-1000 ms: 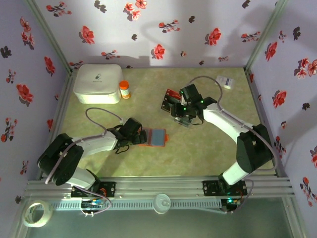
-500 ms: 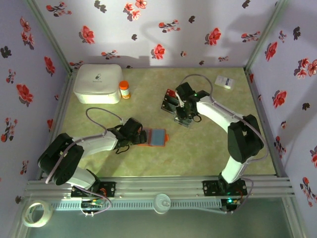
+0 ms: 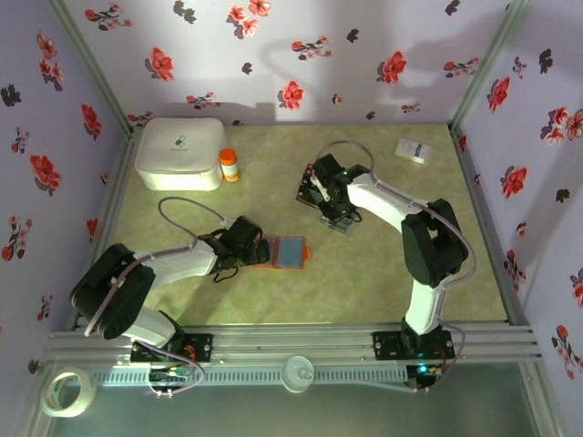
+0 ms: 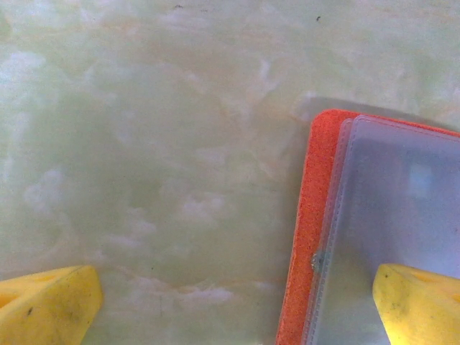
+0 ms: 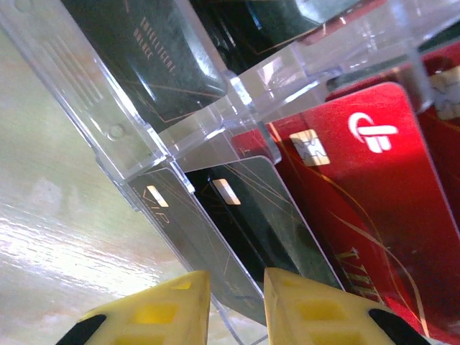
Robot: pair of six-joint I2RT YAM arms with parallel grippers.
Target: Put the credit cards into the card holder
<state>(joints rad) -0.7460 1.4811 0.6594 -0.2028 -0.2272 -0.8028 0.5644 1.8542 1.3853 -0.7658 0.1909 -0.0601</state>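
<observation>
At right end effector [image 5: 236, 291], black card [image 5: 248, 208] corner hidden

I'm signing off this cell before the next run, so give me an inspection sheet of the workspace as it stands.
Surface: green marbled table, no spills seen.
Job's things: red and black credit cards in a clear divided tray; card holder lying open, bluish-grey inside up.
Clutter: white box, orange bottle, white slip.
Grippers: left gripper open, one finger over the card holder; right gripper narrow, a black card edge between its fingers, grip uncertain.
Cables: a grey loop on each arm.
Surroundings: floral walls; tape roll at the near left corner.
</observation>
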